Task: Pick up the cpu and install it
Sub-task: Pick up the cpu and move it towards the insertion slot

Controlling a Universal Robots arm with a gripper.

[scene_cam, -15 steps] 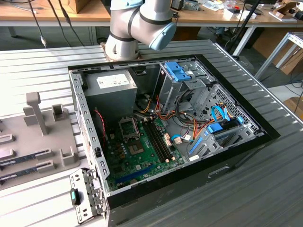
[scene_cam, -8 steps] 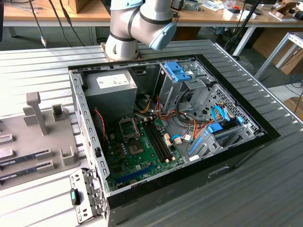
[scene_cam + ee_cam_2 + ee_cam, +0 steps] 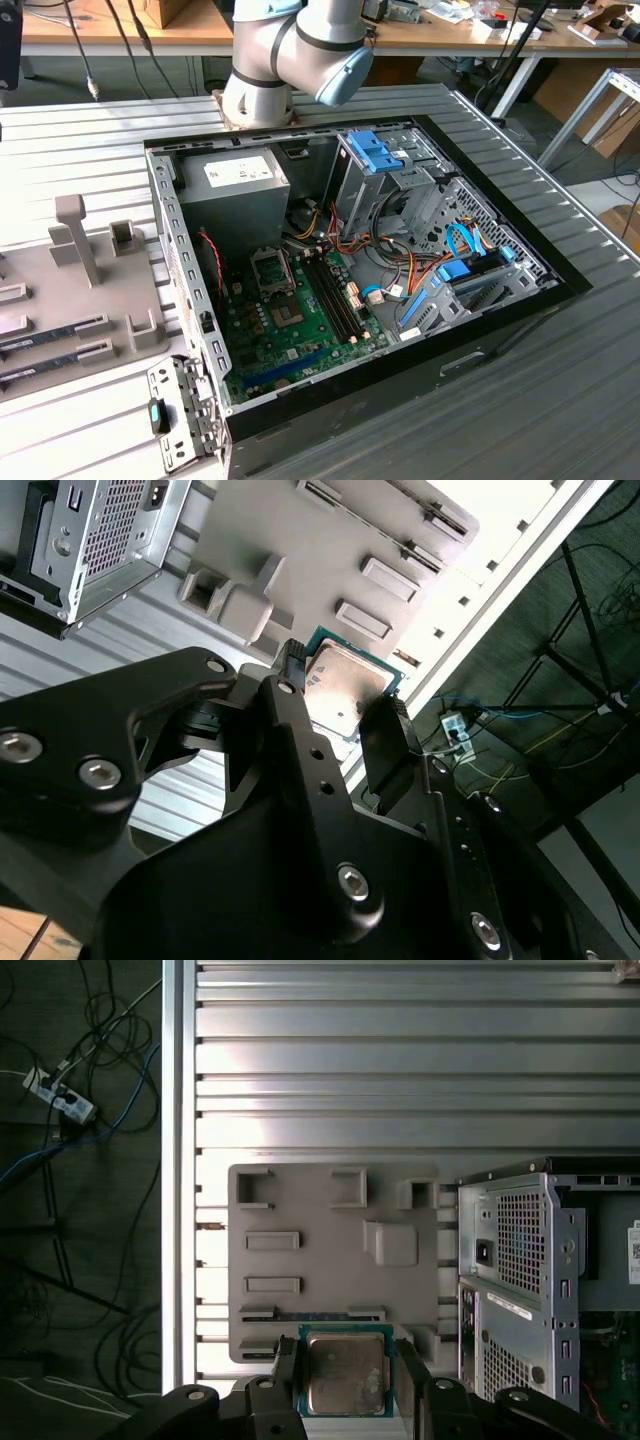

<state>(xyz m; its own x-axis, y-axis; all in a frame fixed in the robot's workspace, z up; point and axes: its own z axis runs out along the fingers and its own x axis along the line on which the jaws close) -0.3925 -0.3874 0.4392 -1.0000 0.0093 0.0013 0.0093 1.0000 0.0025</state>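
The cpu (image 3: 345, 1372), a small square chip with a silver-grey top and green edge, sits between my two black fingers in both wrist views. My gripper (image 3: 345, 1360) is shut on it by two opposite edges, holding it in the air above the grey holder plate (image 3: 330, 1250). The second wrist view shows the same grip: the cpu (image 3: 345, 685) in the gripper (image 3: 340, 692), with the plate behind it. In the exterior view the open computer case (image 3: 360, 270) lies on the table, and the black cpu socket (image 3: 272, 268) sits on its green motherboard.
The arm's base and elbow (image 3: 290, 50) stand behind the case. The grey holder plate (image 3: 70, 300) lies at the exterior view's left with memory sticks (image 3: 50, 335) in its slots. The case holds a power supply (image 3: 235, 185), drive cages (image 3: 400, 170) and cable bundles. The ribbed metal table (image 3: 400, 1070) ends near floor cables (image 3: 60, 1110).
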